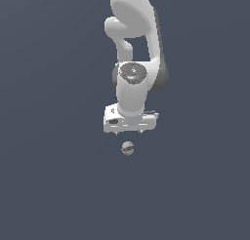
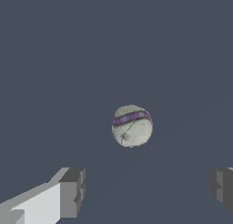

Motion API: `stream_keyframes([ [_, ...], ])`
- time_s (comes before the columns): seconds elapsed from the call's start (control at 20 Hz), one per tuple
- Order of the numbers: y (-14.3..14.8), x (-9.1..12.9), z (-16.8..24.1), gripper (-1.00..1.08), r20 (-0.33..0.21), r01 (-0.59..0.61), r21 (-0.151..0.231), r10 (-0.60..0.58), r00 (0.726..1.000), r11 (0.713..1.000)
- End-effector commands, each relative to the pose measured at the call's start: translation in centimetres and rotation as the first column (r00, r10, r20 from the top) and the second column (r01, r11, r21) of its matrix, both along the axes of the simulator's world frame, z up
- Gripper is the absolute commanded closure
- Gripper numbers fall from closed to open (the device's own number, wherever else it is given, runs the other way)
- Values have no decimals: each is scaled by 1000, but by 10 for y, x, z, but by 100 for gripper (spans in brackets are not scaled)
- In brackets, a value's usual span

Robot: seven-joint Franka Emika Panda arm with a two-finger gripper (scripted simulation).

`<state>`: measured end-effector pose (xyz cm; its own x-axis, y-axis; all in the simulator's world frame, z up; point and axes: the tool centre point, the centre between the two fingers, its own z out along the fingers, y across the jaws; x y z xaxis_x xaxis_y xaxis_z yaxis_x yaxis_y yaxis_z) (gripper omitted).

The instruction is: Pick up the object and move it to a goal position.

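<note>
Fingers (image 2: 73, 193) are spread wide with nothing between them, you can see both grey pads sitting far apart in the wrist view. The white gripper (image 1: 129, 132) points straight down off the Panda arm (image 1: 132, 49). The ball (image 1: 128, 148), tiny beige-grey thing with a purple band round its middle, sits on the flat dark blue-grey floor (image 1: 49, 185) just past the fingertips in the exterior view, not touched by either finger. No edges of the floor show, so can't place it further.
</note>
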<state>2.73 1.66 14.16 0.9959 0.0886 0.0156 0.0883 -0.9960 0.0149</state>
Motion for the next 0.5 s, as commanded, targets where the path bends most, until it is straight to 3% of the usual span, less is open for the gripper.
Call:
stream_keyframes([
  [0.0,-1,7,-15,-92,-5,-12,4,12,1000,1000],
  [0.45,-4,20,-51,-92,-16,-38,12,38,999,999],
])
